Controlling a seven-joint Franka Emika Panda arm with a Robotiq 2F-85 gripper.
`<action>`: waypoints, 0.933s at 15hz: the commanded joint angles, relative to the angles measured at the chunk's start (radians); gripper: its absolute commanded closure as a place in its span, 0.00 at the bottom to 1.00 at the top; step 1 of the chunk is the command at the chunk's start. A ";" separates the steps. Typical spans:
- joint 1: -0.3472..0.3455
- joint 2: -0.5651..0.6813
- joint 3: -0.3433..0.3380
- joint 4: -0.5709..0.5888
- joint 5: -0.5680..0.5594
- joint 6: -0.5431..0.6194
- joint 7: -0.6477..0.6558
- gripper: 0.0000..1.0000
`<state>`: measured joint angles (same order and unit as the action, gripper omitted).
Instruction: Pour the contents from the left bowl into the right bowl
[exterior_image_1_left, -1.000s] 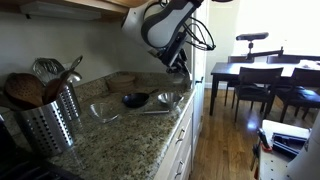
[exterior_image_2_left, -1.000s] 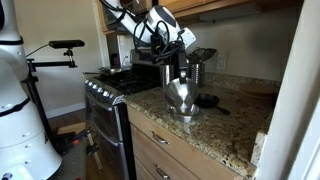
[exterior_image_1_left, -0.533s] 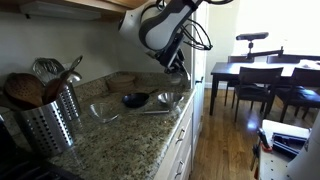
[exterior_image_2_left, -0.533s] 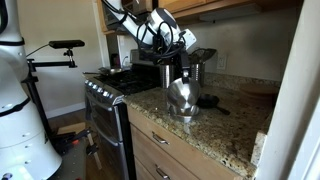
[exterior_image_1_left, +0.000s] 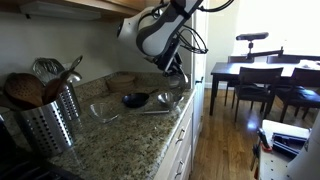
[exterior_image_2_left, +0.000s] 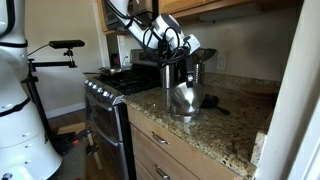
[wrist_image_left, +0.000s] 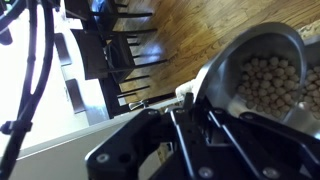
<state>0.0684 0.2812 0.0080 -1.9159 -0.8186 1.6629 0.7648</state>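
Note:
My gripper (wrist_image_left: 195, 100) is shut on the rim of the wide steel bowl (wrist_image_left: 225, 65). The bowl holds a heap of tan-brown round bits (wrist_image_left: 268, 82) that are still inside it. In an exterior view the gripper (exterior_image_2_left: 181, 72) holds this bowl (exterior_image_2_left: 184, 98) tilted just above the counter. In an exterior view the gripper (exterior_image_1_left: 178, 72) hangs over the smaller silvery bowl (exterior_image_1_left: 168, 98), which stands on the counter. There the held bowl is hard to make out.
A small black frying pan (exterior_image_1_left: 134, 99) and a clear glass bowl (exterior_image_1_left: 105, 110) stand beside the silvery bowl on the granite counter (exterior_image_1_left: 120, 140). A steel utensil holder (exterior_image_1_left: 50, 115) stands near the front. A stove (exterior_image_2_left: 110, 80) adjoins the counter. A dining table and chairs (exterior_image_1_left: 260, 80) stand beyond.
The arm's wrist has turned a little and the held bowl has shifted slightly with it. The other bowls have not moved.

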 joint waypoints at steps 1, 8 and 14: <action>0.016 0.018 -0.008 0.037 -0.032 -0.048 -0.018 0.92; 0.042 0.032 0.006 0.066 -0.058 -0.106 -0.018 0.92; 0.070 0.052 0.016 0.088 -0.073 -0.157 -0.013 0.92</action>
<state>0.1181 0.3061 0.0230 -1.8651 -0.8579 1.5720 0.7631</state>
